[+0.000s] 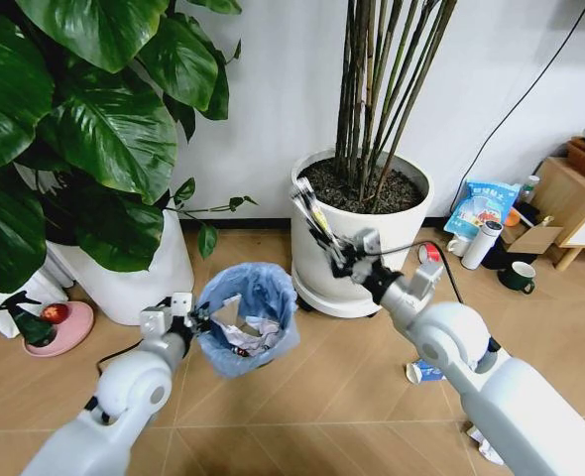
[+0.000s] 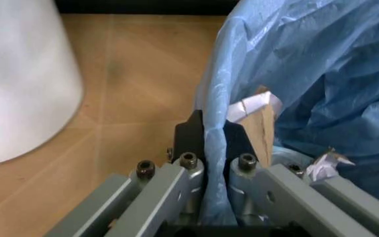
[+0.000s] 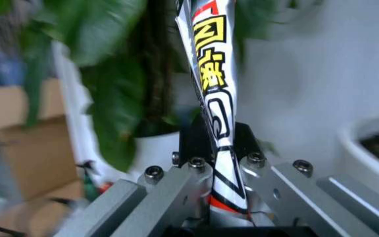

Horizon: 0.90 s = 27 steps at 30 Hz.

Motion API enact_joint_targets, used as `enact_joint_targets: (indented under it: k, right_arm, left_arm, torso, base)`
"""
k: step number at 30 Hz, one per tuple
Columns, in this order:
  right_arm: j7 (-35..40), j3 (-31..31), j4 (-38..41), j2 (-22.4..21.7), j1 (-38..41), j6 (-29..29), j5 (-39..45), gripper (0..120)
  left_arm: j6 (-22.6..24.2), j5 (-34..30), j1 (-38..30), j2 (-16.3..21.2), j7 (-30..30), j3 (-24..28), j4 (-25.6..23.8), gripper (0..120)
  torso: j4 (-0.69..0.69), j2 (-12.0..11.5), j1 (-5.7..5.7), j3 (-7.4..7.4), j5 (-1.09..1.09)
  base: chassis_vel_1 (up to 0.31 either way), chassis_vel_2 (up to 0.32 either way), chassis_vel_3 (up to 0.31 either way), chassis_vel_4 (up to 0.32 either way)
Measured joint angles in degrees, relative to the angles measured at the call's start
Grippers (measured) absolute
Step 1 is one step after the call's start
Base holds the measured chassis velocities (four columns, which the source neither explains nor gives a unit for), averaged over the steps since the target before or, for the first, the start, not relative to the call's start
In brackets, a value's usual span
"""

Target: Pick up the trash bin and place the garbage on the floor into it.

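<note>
— What are the biggest things in front of the robot?

— Two white planters on the wooden floor [image 1: 273, 397]: a broad-leaved plant's pot [image 1: 139, 273] on the left and a round planter [image 1: 357, 238] with thin bare stems in the middle, against the white wall.

— And the trash bin?

— The trash bin [image 1: 245, 319], lined with a crinkly light-blue bag, hangs off the floor between the two planters, a little nearer the robot. The left gripper [image 1: 195, 319] holds it by the rim; in the left wrist view its fingers [image 2: 191, 136] are pinched tight on the rim and bag [image 2: 308, 74], one finger outside and one inside. Crumpled white paper [image 1: 241, 337] already lies in the bin.

— The right arm?

— The right gripper [image 1: 334, 253] is raised in front of the round planter, above and to the right of the bin. Its fingers [image 3: 193, 136] are closed on a flattened wrapper [image 3: 216, 89] (white, with yellow and red print), which sticks up past the fingertips.

— Anything left on the floor?

— A small blue-white carton [image 1: 423, 372] lies beside the right arm, and white paper [image 1: 486, 446] lies nearer the robot under it.
</note>
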Motion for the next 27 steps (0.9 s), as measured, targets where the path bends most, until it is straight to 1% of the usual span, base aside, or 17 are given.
enact_joint_targets:
  k: [2, 3, 7, 11, 13, 15, 16, 20, 21, 22, 23, 26, 27]
  right_arm:
    - [0.5, -2.9, 0.1, 0.6, 2.0, 0.0, 1.8, 0]
    - [0.5, -2.9, 0.1, 0.6, 2.0, 0.0, 1.8, 0]
    - [0.6, -7.3, -2.0, 1.3, 3.5, 0.4, 1.7, 0]
    - [-0.5, -9.0, -4.0, 1.4, 2.2, 0.4, -1.4, 0]
    - [-0.5, -9.0, -4.0, 1.4, 2.2, 0.4, -1.4, 0]
    - [-1.1, -9.8, -5.3, 1.4, 1.7, 0.9, -3.5, 11]
    - [-1.1, -9.8, -5.3, 1.4, 1.7, 0.9, -3.5, 11]
    - [-1.6, -10.3, -7.3, 1.3, 1.5, 1.5, -5.1, 30]
    - [-1.7, -10.2, -7.5, 1.3, 1.5, 1.6, -5.3, 32]
    - [-1.7, -10.2, -7.5, 1.3, 1.5, 1.6, -5.3, 32]
    - [-1.9, -10.2, -7.8, 1.3, 1.5, 1.8, -5.6, 36]
    - [-1.9, -10.3, -8.5, 1.5, 1.5, 2.2, -6.1, 52]
    - [-1.9, -10.3, -8.5, 1.5, 1.5, 2.2, -6.1, 52]
  left_arm:
    - [0.3, -0.9, -1.3, -0.4, -0.6, 1.7, 0.2, 0]
    - [0.3, -0.9, -1.3, -0.4, -0.6, 1.7, 0.2, 0]
    - [0.7, -2.3, -2.7, -0.2, -1.4, 2.8, 0.3, 0]
    - [0.9, -2.8, -3.1, 0.1, -1.5, 2.7, 0.3, 0]
    - [0.9, -2.8, -3.1, 0.1, -1.5, 2.7, 0.3, 0]
    - [0.9, -3.0, -3.1, 0.2, -1.5, 2.4, 0.3, 0]
    - [0.9, -3.0, -3.1, 0.2, -1.5, 2.4, 0.3, 0]
    - [0.9, -3.4, -3.6, 0.5, -1.5, 2.2, 0.2, 0]
    - [0.9, -3.4, -3.7, 0.5, -1.5, 2.2, 0.2, 0]
    - [0.9, -3.4, -3.7, 0.5, -1.5, 2.2, 0.2, 0]
    - [1.0, -3.5, -3.8, 0.5, -1.5, 2.3, 0.2, 0]
    - [1.0, -3.6, -4.1, 0.6, -1.5, 2.3, 0.2, 0]
    - [1.0, -3.6, -4.1, 0.6, -1.5, 2.3, 0.2, 0]
  torso:
    - [0.00, 0.0, 0.00, 0.00, 0.00]
    - [0.00, 0.0, 0.00, 0.00, 0.00]
    - [0.01, 0.0, 0.00, 0.00, 0.00]
    - [0.00, 0.0, 0.00, 0.00, 0.00]
    - [0.00, 0.0, 0.00, 0.00, -0.01]
    - [0.00, 0.0, 0.00, 0.00, 0.01]
    - [0.00, 0.0, 0.00, 0.00, 0.01]
    - [0.01, 0.0, 0.00, 0.00, -0.01]
    - [0.01, 0.0, 0.00, 0.00, -0.01]
    - [0.01, 0.0, 0.00, 0.00, -0.01]
    - [0.01, 0.0, 0.00, 0.00, 0.00]
    - [0.00, 0.0, 0.00, 0.00, 0.00]
    - [0.00, 0.0, 0.00, 0.00, 0.00]
  base:
    - [0.000, 0.000, 0.000, 0.000]
    - [0.000, 0.000, 0.000, 0.000]
    - [0.000, 0.000, 0.000, 0.000]
    - [0.000, 0.000, 0.000, 0.000]
    - [0.000, 0.000, 0.000, 0.000]
    - [0.000, 0.000, 0.000, 0.000]
    - [0.000, 0.000, 0.000, 0.000]
    - [0.000, 0.000, 0.000, 0.000]
    - [0.000, 0.000, 0.000, 0.000]
    - [0.000, 0.000, 0.000, 0.000]
    - [0.000, 0.000, 0.000, 0.000]
    - [0.000, 0.000, 0.000, 0.000]
    - [0.000, 0.000, 0.000, 0.000]
